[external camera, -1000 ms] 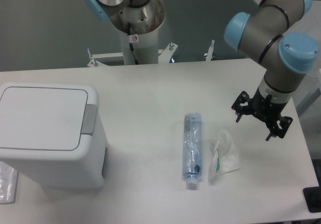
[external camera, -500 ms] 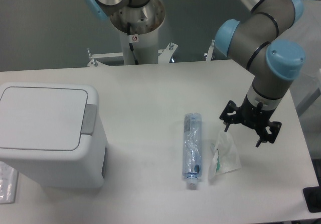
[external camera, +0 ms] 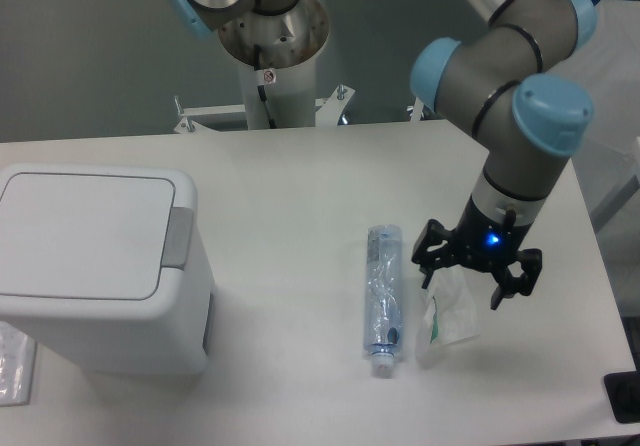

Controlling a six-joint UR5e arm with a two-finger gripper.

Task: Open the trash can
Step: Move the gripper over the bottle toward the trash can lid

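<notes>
The white boxy trash can (external camera: 100,266) stands at the left of the table. Its flat lid (external camera: 85,231) is shut, and the grey push tab (external camera: 179,237) sits on its right edge. My gripper (external camera: 461,285) is open and empty, far to the right of the can. It hangs high above a crumpled clear bag with green print (external camera: 446,316).
A crushed clear plastic bottle (external camera: 382,297) lies lengthwise mid-table, left of the bag. A clear wrapper (external camera: 12,366) shows at the left edge beside the can. A second arm's base (external camera: 270,36) stands behind the table. A dark object (external camera: 625,396) sits at the right edge.
My gripper has moved left and toward the front, from beyond the bag to high above it. A blue light now shows on the wrist. The can is unchanged.
</notes>
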